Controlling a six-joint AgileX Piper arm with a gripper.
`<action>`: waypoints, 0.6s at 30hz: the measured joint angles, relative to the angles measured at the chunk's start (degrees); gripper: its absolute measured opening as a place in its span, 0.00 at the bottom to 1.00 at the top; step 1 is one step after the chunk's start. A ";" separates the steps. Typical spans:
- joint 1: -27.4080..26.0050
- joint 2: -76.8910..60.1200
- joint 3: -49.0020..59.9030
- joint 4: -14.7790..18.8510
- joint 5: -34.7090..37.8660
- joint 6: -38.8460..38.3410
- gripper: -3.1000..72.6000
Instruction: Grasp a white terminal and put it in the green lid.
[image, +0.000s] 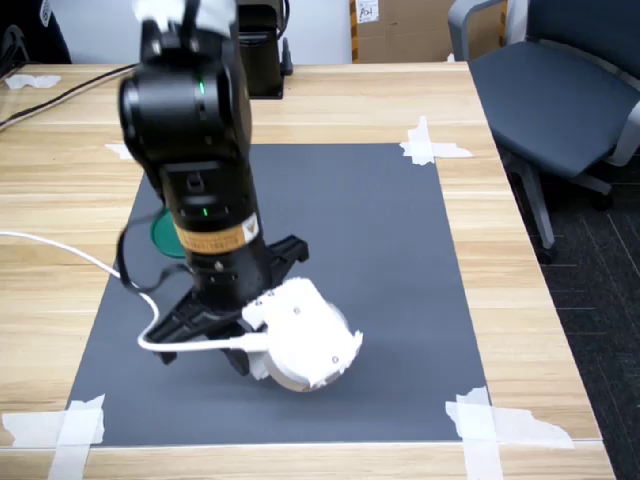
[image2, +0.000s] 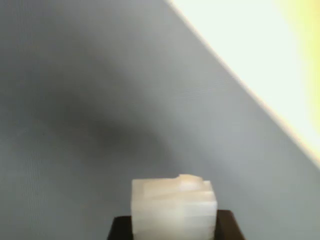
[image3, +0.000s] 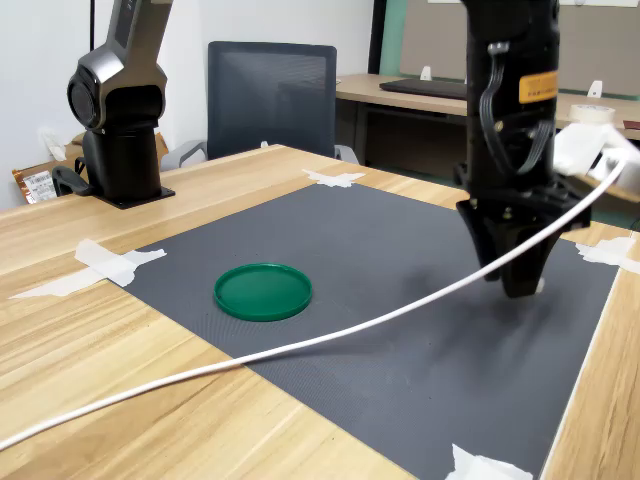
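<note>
The small white blocky plastic terminal sits clamped between the dark jaws of the black gripper, as the wrist view shows: a dark jaw edge flanks each lower side of the piece, so the jaws are clenched on it. Below it lies only the dark grey mat, and in the second exterior view the gripper's tip hangs a little above that mat, so the grasp appears done and the piece seems lifted.

The flat round dark-green plastic lid with its shallow rim lies empty, well apart from the jaws, toward the second exterior view's left. Judging from this, 1 of 2 steps is finished; the carry across the mat and the release into the lid remain.

In the first exterior view the arm and its white camera housing cover most of the terminal, and only a sliver of the lid shows behind the arm. The second exterior view shows barely a pale speck at the gripper's tip. The wrist view is soft, and the lid is outside it.
</note>
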 joint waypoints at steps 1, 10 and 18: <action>-0.26 -1.12 0.00 0.16 -0.31 0.00 0.38; -5.49 -10.74 4.75 0.26 -0.54 -1.34 0.38; -8.05 -18.04 16.31 0.43 -0.54 -5.63 0.38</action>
